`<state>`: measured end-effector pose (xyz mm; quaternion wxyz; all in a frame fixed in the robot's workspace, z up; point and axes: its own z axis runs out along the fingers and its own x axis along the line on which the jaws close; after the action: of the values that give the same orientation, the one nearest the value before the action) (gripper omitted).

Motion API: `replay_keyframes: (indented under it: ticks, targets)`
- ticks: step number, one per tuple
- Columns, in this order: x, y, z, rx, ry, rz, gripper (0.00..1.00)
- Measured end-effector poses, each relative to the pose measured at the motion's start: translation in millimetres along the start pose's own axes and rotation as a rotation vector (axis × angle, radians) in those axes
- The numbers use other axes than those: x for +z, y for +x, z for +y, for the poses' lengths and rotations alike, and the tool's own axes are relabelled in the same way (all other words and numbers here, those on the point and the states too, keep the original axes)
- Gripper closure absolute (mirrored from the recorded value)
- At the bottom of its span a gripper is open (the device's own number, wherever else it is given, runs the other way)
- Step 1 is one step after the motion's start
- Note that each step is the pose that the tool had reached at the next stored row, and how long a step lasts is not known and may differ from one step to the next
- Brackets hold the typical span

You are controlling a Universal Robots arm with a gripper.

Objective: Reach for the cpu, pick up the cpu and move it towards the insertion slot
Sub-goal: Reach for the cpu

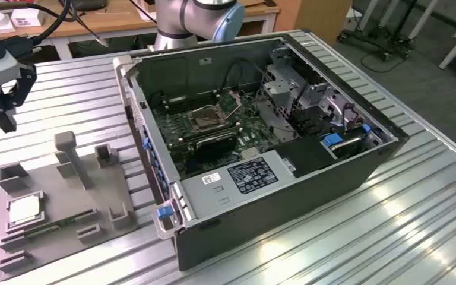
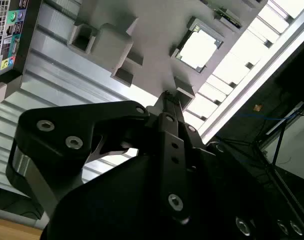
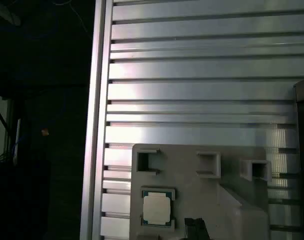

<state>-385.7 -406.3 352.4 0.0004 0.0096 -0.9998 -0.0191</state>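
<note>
Ribbed metal table (image 1: 386, 237) fills the exterior view, with wooden benches and cables behind it. An open computer case (image 1: 291, 196) lies on its side in the middle. Inside it, the insertion slot (image 1: 206, 117) sits on the green board between long black slots and a metal drive cage.

At the exterior view's left lies a grey holder (image 1: 101, 196) with several upright posts. The cpu (image 1: 24, 209) rests flat in a framed pocket of that holder, pale top up; it also shows in both wrist views (image 2: 198, 49) (image 3: 156, 208). A green memory stick (image 1: 54, 225) lies just beside it in the same holder.

The gripper (image 1: 8, 122) hangs above the bare table beyond the holder, well apart from the cpu, its fingers drawn together on nothing (image 2: 168, 100). The holder's tallest post (image 1: 67, 151) stands between gripper and case, and the case's near wall rises between holder and slot.
</note>
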Motion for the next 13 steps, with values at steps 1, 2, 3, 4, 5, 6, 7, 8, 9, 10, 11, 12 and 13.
replay_keyframes:
  ticks: [1, 2, 3, 4, 5, 6, 7, 8, 9, 10, 11, 12, 13]
  targets:
    - [0.0, 0.0, 0.0, 0.0, 0.0, 0.0, 0.89]
    - [0.0, 0.0, 0.0, 0.0, 0.0, 0.0001, 0.89]
    - [0.4, 0.1, -0.6, 0.0, 0.0, 0.0, 0.89]
    - [0.5, 0.1, -0.6, 0.0, 0.0, 0.0, 0.89]
    - [0.6, 0.3, -0.7, 0.0, 0.0, 0.0, 0.89]
    - [0.7, 0.5, -0.8, 0.0, 0.0, 0.0, 0.89]
    - [0.7, 0.9, -0.9, 0.0, 0.0001, 0.0002, 0.89]
    - [0.9, 1.4, -0.9, 0.0, 0.0001, 0.0001, 0.89]
    - [1.1, 1.7, -0.9, 0.0, 0.0, -0.0001, 0.89]
    - [1.2, 2.0, -0.9, 0.0, 0.0001, 0.0, 0.89]
    - [1.2, 2.2, -0.9, 0.0, 0.0, 0.0, 0.89]
    - [1.2, 2.4, -0.9, 0.0, 0.0001, 0.0001, 0.89]
    - [1.3, 2.7, -0.9, 0.0, 0.0, 0.0001, 0.89]
